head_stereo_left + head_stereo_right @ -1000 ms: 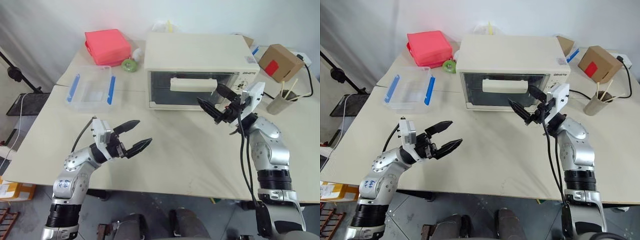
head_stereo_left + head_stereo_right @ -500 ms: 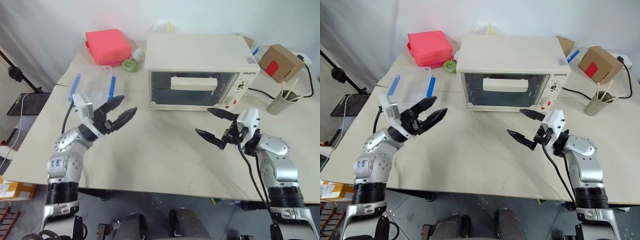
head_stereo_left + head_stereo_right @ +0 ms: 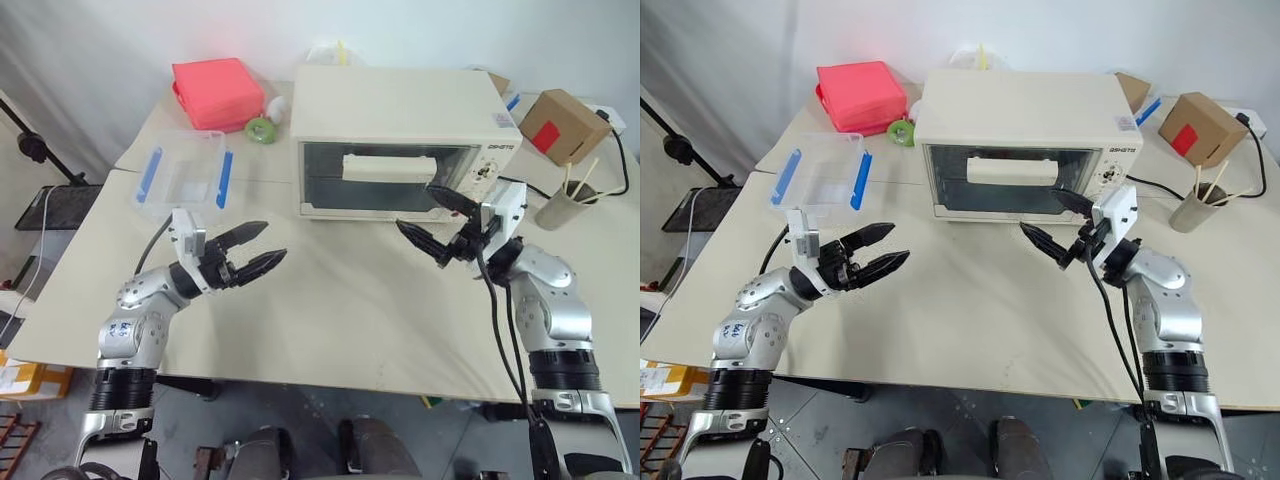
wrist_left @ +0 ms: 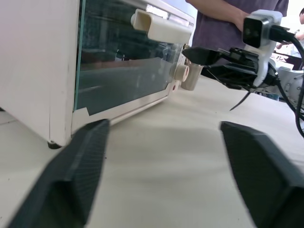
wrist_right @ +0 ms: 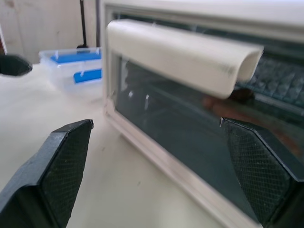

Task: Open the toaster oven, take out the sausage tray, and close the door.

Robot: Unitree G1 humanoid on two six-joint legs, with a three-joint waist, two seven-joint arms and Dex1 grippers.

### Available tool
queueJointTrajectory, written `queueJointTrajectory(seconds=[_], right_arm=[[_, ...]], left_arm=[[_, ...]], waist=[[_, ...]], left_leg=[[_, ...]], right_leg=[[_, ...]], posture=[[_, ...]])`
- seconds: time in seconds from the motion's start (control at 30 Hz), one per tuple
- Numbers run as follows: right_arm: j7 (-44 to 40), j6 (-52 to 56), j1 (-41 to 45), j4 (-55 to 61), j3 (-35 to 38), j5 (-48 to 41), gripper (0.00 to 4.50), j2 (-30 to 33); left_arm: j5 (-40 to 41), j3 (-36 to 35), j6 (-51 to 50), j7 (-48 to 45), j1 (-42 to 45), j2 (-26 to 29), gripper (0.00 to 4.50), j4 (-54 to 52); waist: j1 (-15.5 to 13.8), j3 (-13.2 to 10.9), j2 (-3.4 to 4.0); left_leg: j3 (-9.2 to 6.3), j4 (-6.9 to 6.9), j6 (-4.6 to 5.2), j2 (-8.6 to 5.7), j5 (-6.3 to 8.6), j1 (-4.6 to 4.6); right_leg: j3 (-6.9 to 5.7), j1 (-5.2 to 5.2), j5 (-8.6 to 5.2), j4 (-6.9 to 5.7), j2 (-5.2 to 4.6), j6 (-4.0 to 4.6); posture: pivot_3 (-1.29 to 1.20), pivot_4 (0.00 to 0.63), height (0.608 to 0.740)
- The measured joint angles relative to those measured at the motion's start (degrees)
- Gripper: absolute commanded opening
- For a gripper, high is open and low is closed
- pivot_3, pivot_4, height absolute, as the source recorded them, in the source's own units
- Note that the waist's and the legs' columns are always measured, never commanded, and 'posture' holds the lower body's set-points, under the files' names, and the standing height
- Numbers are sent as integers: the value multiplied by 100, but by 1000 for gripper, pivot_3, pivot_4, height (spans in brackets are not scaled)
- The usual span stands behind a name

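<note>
The cream-white toaster oven (image 3: 400, 100) stands at the back middle of the table, its tinted glass door (image 3: 330, 180) closed and the cream bar handle (image 3: 388, 167) across it. The sausage tray is hidden behind the glass; I make out just a dim reddish-brown shape (image 5: 228, 102) inside. My right gripper (image 3: 414, 207) hovers open, close in front of the door's lower right part, below the handle (image 5: 180, 54), touching nothing. My left gripper (image 3: 275, 241) is open and empty above the table, left of and nearer than the oven, pointing toward it (image 4: 42, 71).
A clear plastic box with blue clips (image 3: 183, 180) lies left of the oven, behind my left gripper. A pink box (image 3: 215, 92) and a green roll (image 3: 260, 130) sit at the back left. A cardboard box (image 3: 562, 122) and a cup of sticks (image 3: 560, 205) stand right. A person (image 4: 228, 19) stands beyond.
My right gripper dropped away from the oven, then rose back in front of the door. My left gripper swung up toward the plastic box, then came back right. Both stayed open.
</note>
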State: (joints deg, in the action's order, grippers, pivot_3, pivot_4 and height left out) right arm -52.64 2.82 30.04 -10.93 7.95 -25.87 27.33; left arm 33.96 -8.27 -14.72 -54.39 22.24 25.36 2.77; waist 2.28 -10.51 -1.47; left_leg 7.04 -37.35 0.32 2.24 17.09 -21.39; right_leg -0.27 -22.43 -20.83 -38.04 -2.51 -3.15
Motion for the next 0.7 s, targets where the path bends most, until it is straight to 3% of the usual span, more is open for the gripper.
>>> queueJointTrajectory(seconds=[0.27,0.47,0.7], right_arm=[[-131,-82,171,-93,4,-88,4500,-128],[-504,-476,-277,160,-21,-86,4500,-96],[-924,-969,-789,361,-246,305,4500,170]], left_arm=[[-9,36,25,165,-224,-109,4481,-228],[1,-58,-52,350,-253,-149,4481,-182],[81,-364,-238,328,482,-55,4481,561]], waist=[[-27,0,0],[-20,0,0],[-20,0,0]], left_leg=[[0,1,0,0,0,0],[0,6,1,0,0,0],[2,0,-1,1,-1,1]], right_leg=[[0,-1,0,-1,0,0],[-1,-2,0,0,0,0],[-3,-1,0,-2,2,0]], posture=[[0,150,740],[0,150,740],[0,150,740]])
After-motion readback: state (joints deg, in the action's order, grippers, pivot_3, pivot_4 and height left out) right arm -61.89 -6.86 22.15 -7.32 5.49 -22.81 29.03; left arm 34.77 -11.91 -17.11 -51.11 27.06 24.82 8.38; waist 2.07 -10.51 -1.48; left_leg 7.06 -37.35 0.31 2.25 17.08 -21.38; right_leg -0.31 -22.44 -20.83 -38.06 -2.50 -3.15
